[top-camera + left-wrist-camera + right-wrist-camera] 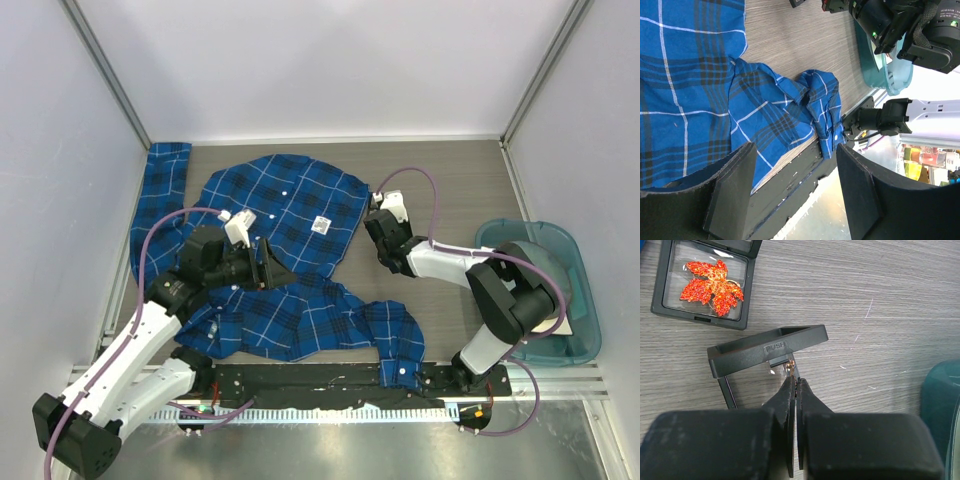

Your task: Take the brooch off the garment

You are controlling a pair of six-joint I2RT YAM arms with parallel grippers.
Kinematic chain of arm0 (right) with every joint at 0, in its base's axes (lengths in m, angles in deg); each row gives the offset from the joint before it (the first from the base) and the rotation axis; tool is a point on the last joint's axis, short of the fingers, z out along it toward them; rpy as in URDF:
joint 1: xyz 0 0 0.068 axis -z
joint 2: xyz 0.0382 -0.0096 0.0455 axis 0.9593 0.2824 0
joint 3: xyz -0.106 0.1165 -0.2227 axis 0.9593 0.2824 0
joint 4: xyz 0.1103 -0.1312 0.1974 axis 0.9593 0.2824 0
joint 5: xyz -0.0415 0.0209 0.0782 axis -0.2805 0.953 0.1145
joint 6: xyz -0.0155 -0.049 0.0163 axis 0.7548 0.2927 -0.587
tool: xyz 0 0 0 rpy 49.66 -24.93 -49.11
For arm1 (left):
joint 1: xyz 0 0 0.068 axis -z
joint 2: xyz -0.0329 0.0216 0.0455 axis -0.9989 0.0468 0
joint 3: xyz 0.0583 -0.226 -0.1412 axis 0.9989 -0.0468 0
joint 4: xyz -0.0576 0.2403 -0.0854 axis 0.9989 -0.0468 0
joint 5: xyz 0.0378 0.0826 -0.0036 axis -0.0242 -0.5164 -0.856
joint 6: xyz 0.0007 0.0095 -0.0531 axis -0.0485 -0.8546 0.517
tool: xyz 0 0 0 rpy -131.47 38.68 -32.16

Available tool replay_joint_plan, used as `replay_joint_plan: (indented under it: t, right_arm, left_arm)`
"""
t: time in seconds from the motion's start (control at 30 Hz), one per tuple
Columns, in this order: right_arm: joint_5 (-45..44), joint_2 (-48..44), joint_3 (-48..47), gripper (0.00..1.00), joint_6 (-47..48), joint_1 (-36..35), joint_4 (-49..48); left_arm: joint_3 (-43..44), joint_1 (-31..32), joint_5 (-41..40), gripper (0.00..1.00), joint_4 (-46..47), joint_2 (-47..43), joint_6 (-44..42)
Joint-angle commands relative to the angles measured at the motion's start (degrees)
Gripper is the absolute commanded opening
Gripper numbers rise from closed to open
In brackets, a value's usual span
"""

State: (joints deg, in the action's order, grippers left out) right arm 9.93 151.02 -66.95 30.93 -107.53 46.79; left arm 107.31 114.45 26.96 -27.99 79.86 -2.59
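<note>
Right wrist view has the right claw (pixel 794 380) with its fingers pressed together, tips against a black frame (pixel 740 357) stamped PUSH. Whether they nip something tiny there, I cannot tell.

The brooch (pixel 710 287), a red glittered maple leaf, is off the garment (pixel 285 195) and lies face up in an open black case (pixel 660 300), ahead and left of that claw and beyond the frame.

The left claw (pixel 796 150) is spread wide with nothing between its fingers, the plaid cloth under it and to its left.

The likely risk is that a pull or slip at the frame drags the light case along the table (pixel 865 280) and jolts the leaf out, or drops the frame onto it.

The leaf's longer span runs across the claw's line of reach, slightly tilted. Which end is the stem is unclear.
</note>
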Motion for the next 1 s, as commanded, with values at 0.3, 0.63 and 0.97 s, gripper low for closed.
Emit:
replay_joint_plan:
  t: [0.3, 0.63, 0.97]
  right_arm:
    - [-2.6, 1.3, -2.6, 0.06, 0.8, 0.1, -1.9]
    - [-1.2, 1.1, -2.9, 0.14, 0.5, 0.2, -1.5]
    - [4.1, -1.3, -3.7, 0.32, -0.9, 0.2, 0.9]
  left_arm:
    - [1.0, 0.0, 0.6, 0.69, 0.9, -0.5, -0.8]
    - [1.1, 0.1, 0.9, 0.69, 0.8, -0.5, -0.8]
    - [0.9, 0.0, 1.1, 0.68, 0.9, -0.8, -0.4]
